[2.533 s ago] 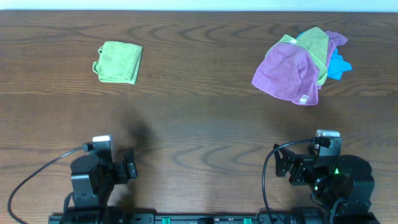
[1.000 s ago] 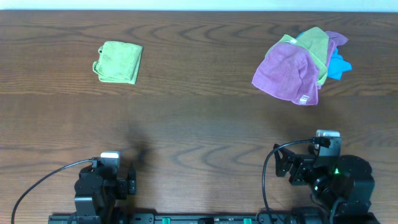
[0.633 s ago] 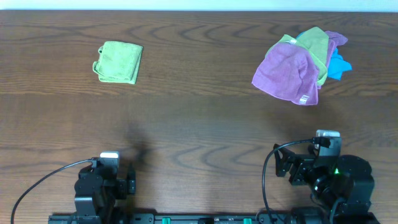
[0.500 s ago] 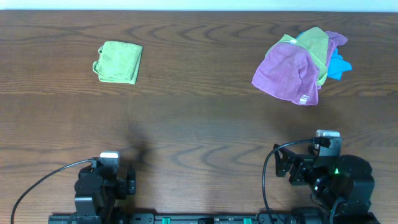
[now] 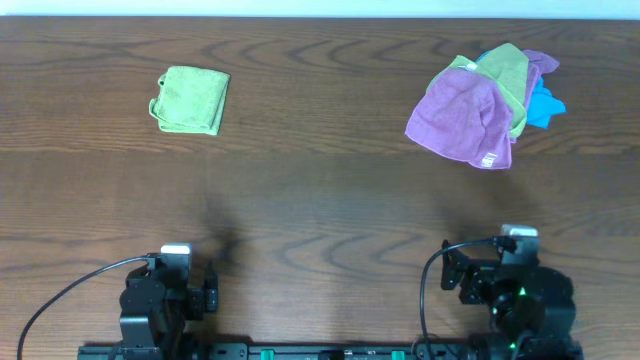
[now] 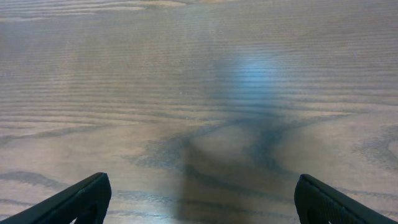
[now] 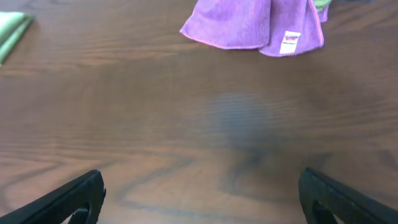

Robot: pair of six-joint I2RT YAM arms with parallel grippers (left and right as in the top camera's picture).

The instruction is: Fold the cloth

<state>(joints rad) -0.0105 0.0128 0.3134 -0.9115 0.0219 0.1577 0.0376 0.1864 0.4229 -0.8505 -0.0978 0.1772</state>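
Well, my left jaws and right jaws both wide, empty, near; cloth point(image 5: 190, 99) folded, far left on desk point(image 5: 320, 200).

overhead: straight down, far, whole counter point(image 5: 320, 200) | wrists: low, near, facing forward over the counter | shared: purple cloth point(image 5: 460, 115) beyond right pincer point(image 7: 199, 190)

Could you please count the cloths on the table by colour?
Green: 2, the folded cloth and a green cloth in the pile
Purple: 2, the front purple cloth and one behind the green
Blue: 1, the blue cloth
Total: 5 that show; the pile may hide more.
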